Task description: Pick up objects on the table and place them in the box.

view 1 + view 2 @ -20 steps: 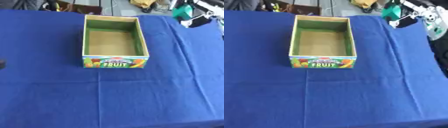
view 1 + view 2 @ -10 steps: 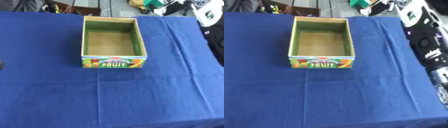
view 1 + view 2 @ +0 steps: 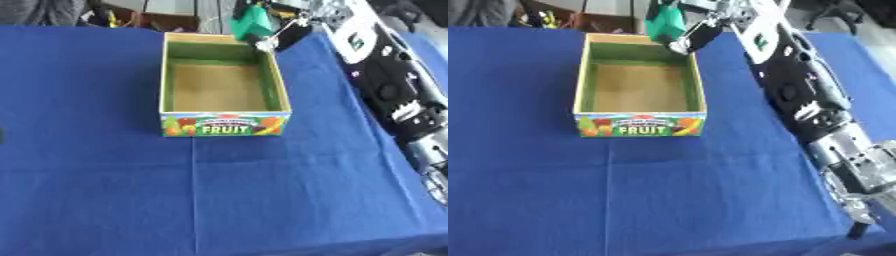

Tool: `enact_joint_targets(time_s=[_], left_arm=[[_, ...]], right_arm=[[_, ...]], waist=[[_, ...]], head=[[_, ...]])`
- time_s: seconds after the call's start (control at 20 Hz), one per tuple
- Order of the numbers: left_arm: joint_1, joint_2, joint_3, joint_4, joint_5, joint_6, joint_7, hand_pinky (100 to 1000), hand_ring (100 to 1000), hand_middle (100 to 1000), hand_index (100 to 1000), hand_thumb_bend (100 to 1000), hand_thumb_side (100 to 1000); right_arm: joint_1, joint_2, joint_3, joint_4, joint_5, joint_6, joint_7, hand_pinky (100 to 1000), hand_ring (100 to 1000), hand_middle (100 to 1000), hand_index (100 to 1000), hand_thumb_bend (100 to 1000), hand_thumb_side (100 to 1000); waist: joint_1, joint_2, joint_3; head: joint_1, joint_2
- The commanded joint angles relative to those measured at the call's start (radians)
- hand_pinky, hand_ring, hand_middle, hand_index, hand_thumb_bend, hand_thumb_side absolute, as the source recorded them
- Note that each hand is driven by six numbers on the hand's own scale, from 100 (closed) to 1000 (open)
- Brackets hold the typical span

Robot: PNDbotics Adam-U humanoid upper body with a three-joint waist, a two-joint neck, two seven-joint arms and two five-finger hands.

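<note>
An open cardboard box (image 3: 164,75) with a green inner wall and a "FRUIT" label on its front stands on the blue cloth, nothing inside it. My right arm reaches in from the lower right and stretches along the box's right side. At its end my right hand (image 3: 709,26) is shut on a green object (image 3: 662,19). The object hangs over the box's far right corner (image 3: 262,40), above the rim. I cannot make out its shape beyond a green block.
The blue-covered table (image 3: 105,200) spreads wide in front of and left of the box. Clutter and chair parts lie beyond the far edge (image 3: 114,17). A dark sliver (image 3: 2,135) shows at the left edge; what it is cannot be told.
My right arm has swung in from the right edge and reached over to the box's far right corner, carrying the green object. The box has not moved.
</note>
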Motion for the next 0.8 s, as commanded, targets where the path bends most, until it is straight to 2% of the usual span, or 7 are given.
enact_joint_targets(time_s=[0.05,0.4,0.8], left_arm=[[-0.012,0.007,-0.002,-0.010,0.002,-0.001,-0.004,837,757,588,703,401,1000],[-0.013,0.003,-0.003,-0.010,0.002,-0.001,-0.005,837,757,588,702,402,1000],[-0.015,0.000,-0.005,-0.011,0.003,0.000,-0.007,837,758,588,702,402,1000]], right_arm=[[-0.027,0.025,0.010,0.014,0.033,-0.013,0.019,455,363,323,702,100,100],[-0.007,0.102,0.028,0.063,0.075,-0.025,0.042,466,373,332,709,100,100],[0.002,0.141,0.032,0.116,0.128,-0.037,0.035,497,404,364,736,100,100]], waist=[[0.008,-0.016,0.004],[0.010,-0.011,0.011],[0.013,-0.008,0.016]], head=[[-0.006,0.005],[-0.014,0.003],[-0.025,0.004]])
